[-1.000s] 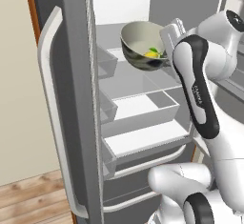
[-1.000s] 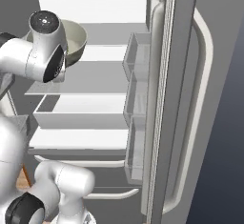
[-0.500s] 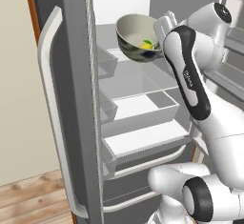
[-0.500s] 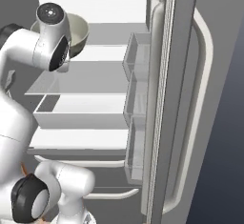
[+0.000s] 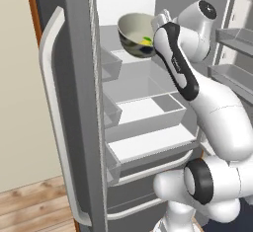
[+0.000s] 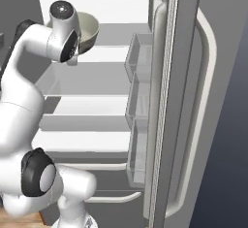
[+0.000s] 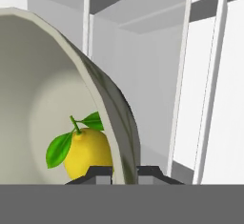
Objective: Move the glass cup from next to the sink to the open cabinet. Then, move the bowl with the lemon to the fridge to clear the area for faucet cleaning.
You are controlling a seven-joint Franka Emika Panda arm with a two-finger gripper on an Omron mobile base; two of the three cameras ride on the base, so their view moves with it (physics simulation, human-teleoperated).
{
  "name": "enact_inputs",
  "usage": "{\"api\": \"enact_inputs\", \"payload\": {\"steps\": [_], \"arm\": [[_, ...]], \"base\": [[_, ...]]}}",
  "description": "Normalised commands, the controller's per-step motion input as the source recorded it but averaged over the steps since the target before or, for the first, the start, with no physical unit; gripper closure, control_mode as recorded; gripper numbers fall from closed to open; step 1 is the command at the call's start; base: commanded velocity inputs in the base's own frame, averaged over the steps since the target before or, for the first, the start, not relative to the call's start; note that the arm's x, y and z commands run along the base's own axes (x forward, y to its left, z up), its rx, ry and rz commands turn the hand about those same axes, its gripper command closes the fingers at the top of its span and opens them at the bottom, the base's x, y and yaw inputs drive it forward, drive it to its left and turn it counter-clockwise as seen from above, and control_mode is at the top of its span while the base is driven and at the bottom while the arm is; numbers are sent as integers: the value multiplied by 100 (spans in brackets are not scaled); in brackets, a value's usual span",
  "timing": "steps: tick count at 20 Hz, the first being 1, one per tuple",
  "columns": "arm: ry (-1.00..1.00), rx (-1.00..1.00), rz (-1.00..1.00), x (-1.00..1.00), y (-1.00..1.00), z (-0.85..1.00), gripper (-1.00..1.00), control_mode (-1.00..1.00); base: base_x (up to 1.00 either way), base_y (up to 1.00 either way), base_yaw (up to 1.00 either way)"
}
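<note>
Claw [image 7: 125, 170] pinches my bowl [image 7: 57, 89] by its rim, seemingly tilted, keeping the lemon [image 7: 88, 154] inside above the fridge [image 5: 148, 85] shelf.

A: Any lettering, brand or number to read on the fridge [image 5: 74, 102], its shelves or door racks?

B: None; the bowl [image 5: 133, 31] and the lemon [image 7: 88, 154] carry no mark either; no text is legible anywhere.

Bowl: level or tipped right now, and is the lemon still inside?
Tipped. In the left base view the bowl shows its cream inside, rim tilted, at the fridge top shelf. The lemon lies inside, against the wall the gripper pinches.
</note>
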Motion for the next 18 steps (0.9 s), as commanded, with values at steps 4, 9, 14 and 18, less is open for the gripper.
{"api": "enact_inputs", "payload": {"steps": [4, 9, 14, 18], "arm": [[0, 0, -4, 14, 0, 50, 100, -100], [0, 0, -3, 65, 3, 4, 100, -100], [1, 0, -1, 83, 9, -1, 100, -100], [3, 0, 0, 82, 12, -12, 100, -100]], "base": [[0, 0, 0], [0, 0, 0], [0, 0, 0], [0, 0, 0]]}}
